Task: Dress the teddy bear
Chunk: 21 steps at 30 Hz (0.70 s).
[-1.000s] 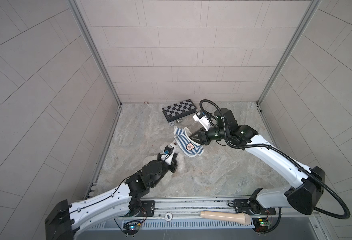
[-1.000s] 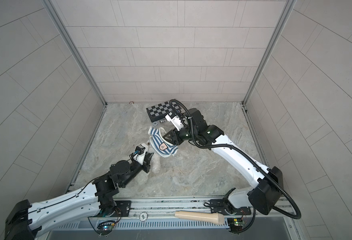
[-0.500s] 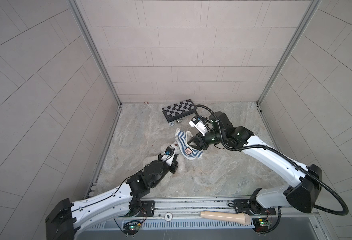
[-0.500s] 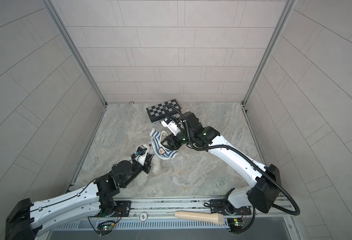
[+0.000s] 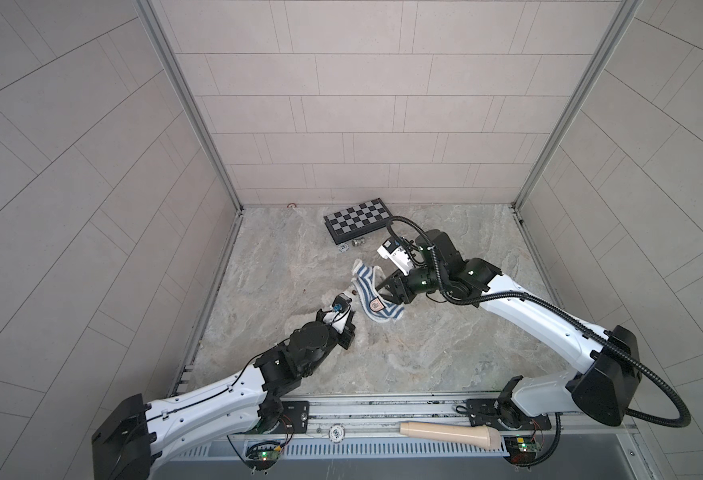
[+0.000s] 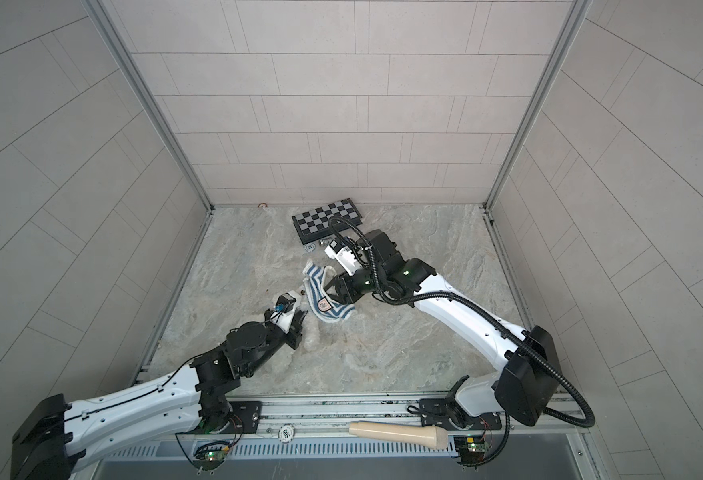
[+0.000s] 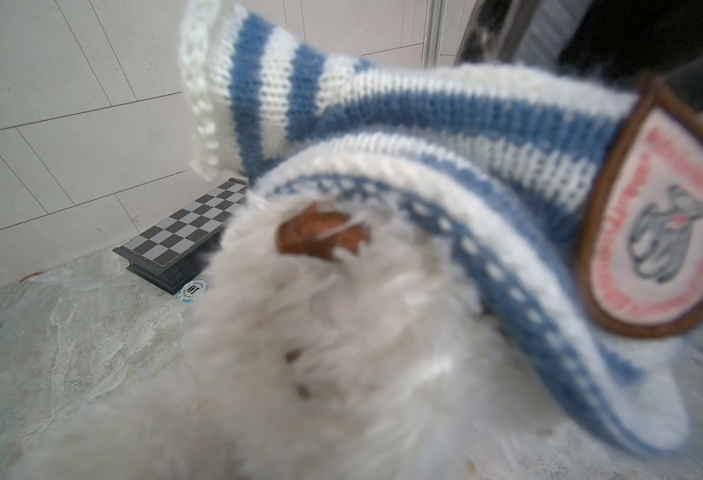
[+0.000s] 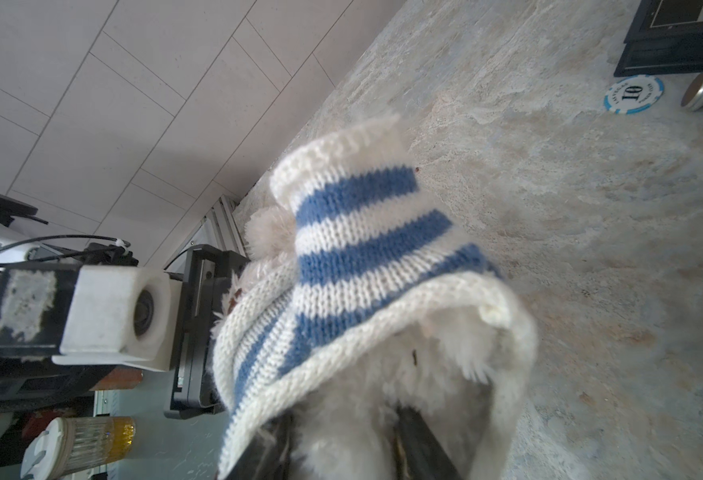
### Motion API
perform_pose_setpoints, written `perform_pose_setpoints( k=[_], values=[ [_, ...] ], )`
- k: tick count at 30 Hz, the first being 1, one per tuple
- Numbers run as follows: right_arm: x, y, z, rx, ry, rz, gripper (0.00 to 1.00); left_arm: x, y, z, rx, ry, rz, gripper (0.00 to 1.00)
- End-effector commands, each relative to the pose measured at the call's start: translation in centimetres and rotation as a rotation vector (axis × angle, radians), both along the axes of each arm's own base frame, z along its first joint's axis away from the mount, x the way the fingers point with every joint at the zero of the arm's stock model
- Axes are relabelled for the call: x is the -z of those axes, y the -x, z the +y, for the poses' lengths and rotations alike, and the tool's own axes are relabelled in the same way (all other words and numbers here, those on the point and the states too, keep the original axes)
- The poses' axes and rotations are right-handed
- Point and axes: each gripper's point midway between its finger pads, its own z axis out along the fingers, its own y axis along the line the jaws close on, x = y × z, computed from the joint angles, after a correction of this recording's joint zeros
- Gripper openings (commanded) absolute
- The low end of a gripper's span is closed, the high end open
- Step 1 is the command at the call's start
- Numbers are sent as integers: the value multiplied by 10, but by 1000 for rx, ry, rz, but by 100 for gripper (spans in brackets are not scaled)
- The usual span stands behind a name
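Close in on the left wrist view: the teddy bear [image 7: 341, 353] fills the lower frame as a white blur of fur. One brown patch on it is probably the nose, though it is too soft to call. The striped shirt [image 7: 424, 124] arches over the bear's head, its badge [image 7: 653, 224] out of focus.

The left gripper [image 5: 346, 332] is clenched. Its fingers are buried out of sight, with the bear's fur right where they close, so it reads as a grip on the bear.

From the right wrist camera, the right gripper [image 8: 341, 449] is spread. Two dark fingers [image 8: 416, 440] stand apart inside the shirt's hem with fur between them, cut off by the frame edge.

In both top views the bear is almost lost against the pale marble table [image 5: 445, 332]. It lies mid-table between the two grippers, mostly under the shirt, and its limbs cannot be made out.

Behind, a chessboard [image 5: 358, 218] sits by the back wall with a poker chip [image 8: 633, 93] just beside it.
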Motion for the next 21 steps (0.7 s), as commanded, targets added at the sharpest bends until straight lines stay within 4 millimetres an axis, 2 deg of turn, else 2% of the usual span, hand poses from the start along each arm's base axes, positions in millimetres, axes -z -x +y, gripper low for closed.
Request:
perform_pose_setpoints(
  k=[1, 10, 13, 21],
  values=[
    [-13, -4, 5, 18, -104, 38, 41, -27, -2, -4, 5, 75, -66, 0],
    [-4, -2, 13, -8, -126, 71, 40, -26, -2, -7, 12, 87, -63, 0],
    [-7, 0, 15, -15, -142, 77, 29, -25, -3, -7, 11, 88, -63, 0],
    [-13, 5, 14, -28, -167, 76, 9, -24, -4, -7, 7, 84, -61, 0]
  ],
)
